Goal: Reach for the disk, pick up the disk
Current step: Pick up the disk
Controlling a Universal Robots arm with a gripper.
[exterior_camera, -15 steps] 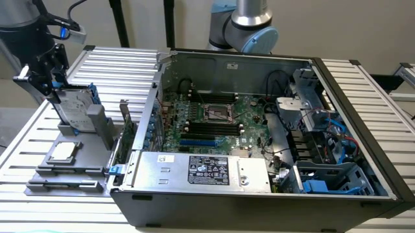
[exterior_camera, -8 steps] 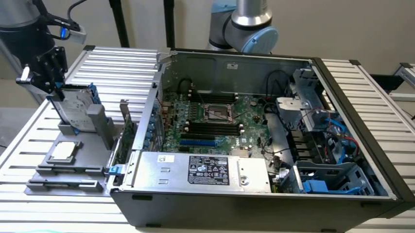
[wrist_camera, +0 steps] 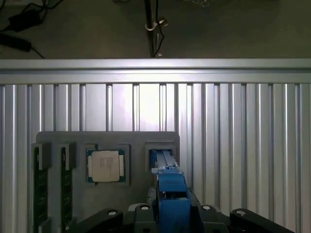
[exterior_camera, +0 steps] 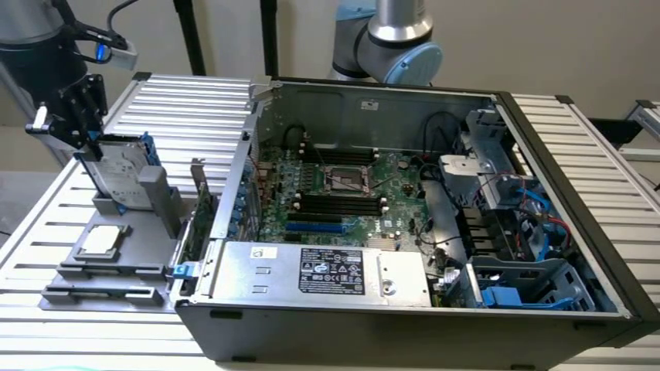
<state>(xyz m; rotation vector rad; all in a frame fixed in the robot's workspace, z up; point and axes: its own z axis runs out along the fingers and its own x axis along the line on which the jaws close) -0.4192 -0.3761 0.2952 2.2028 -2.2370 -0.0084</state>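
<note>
Exterior view: end effector (exterior_camera: 91, 147) grasping upright disk (exterior_camera: 122, 176) in grey holder (exterior_camera: 64, 294); chip (exterior_camera: 100, 241) beside.

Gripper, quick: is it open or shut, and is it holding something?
The gripper is shut on the blue-framed disk, which stands on edge in the grey holder.

Light bright and even, shadows soft. Just ahead of the gripper (wrist_camera: 171, 209), a white glare patch sits on the table (wrist_camera: 146, 109) slats. The floor past the table edge is dim. The gripper body is dark and the disk (wrist_camera: 171, 190) edge in it vivid blue. The computer case (exterior_camera: 341, 108) interior, well off to the gripper's side, is shaded.
</note>
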